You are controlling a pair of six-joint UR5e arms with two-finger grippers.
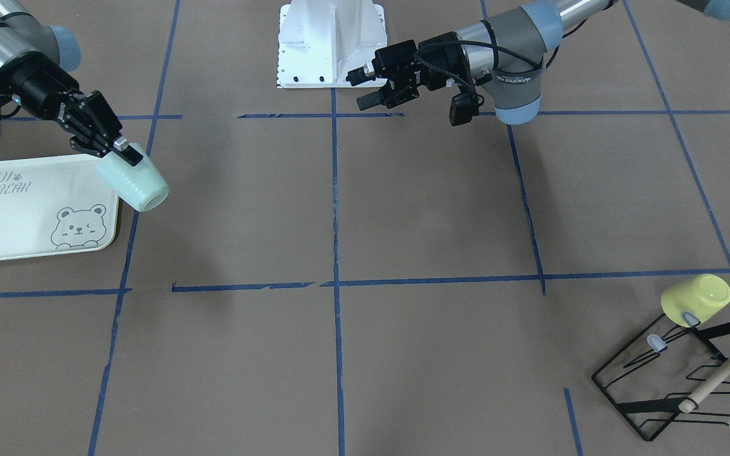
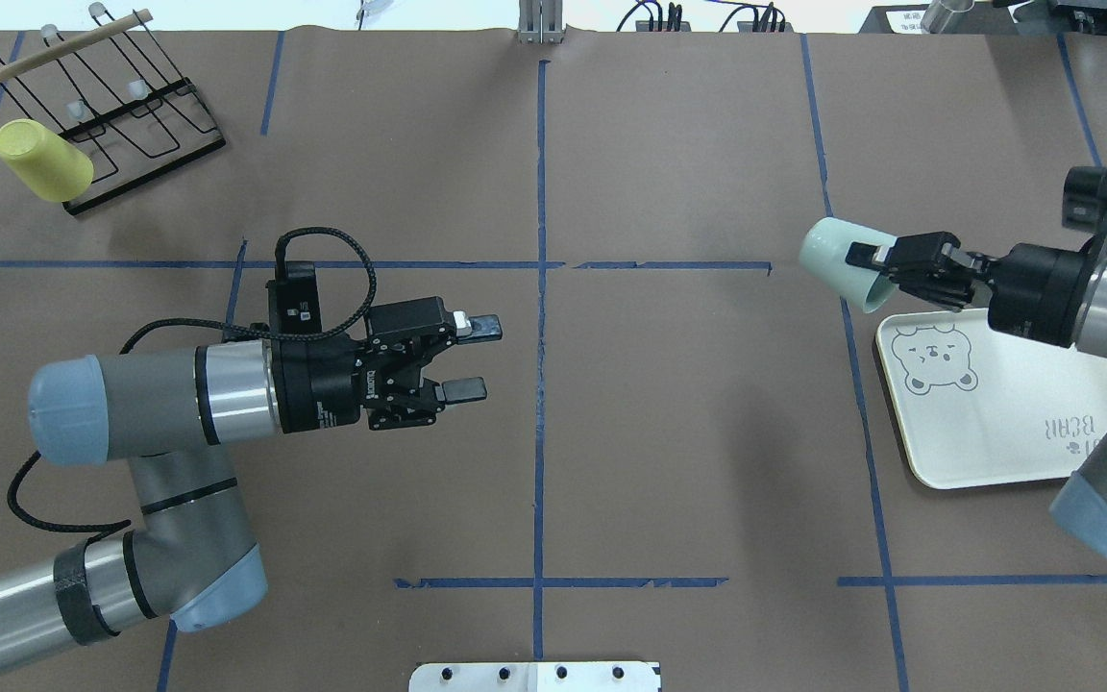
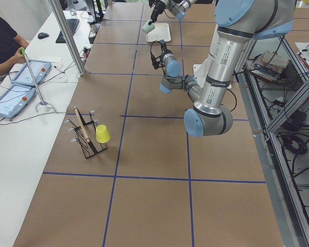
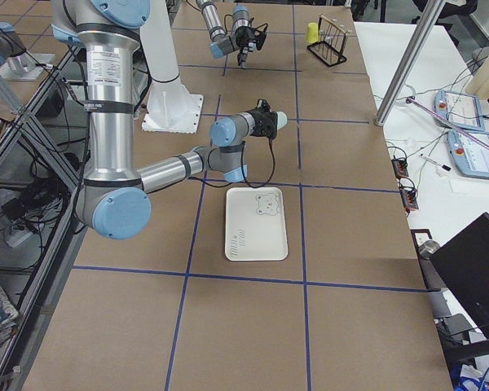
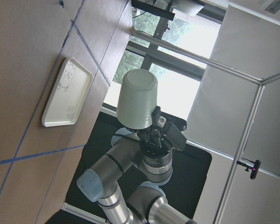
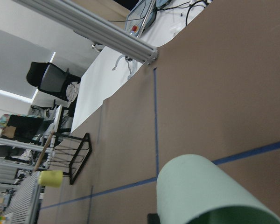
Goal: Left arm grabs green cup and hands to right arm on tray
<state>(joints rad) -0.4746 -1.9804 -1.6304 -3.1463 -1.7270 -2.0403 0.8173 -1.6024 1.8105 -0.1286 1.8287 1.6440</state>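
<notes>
The green cup (image 2: pixel 844 260) is held on its side in the air, just off the tray's corner, with my right gripper (image 2: pixel 885 259) shut on its rim. It also shows in the front view (image 1: pixel 134 182), the left wrist view (image 5: pixel 138 100) and the right wrist view (image 6: pixel 207 196). The tray (image 2: pixel 1005 413) lies flat on the table under the right arm, also in the front view (image 1: pixel 23 206). My left gripper (image 2: pixel 472 358) is open and empty, hovering near the table's middle, well apart from the cup.
A yellow-green cup (image 2: pixel 42 160) hangs on a black wire rack (image 2: pixel 121 106) at the far left corner. Blue tape lines cross the brown table. The robot's white base plate (image 1: pixel 330 44) is at the near edge. An operator sits at a side desk (image 3: pixel 5 46).
</notes>
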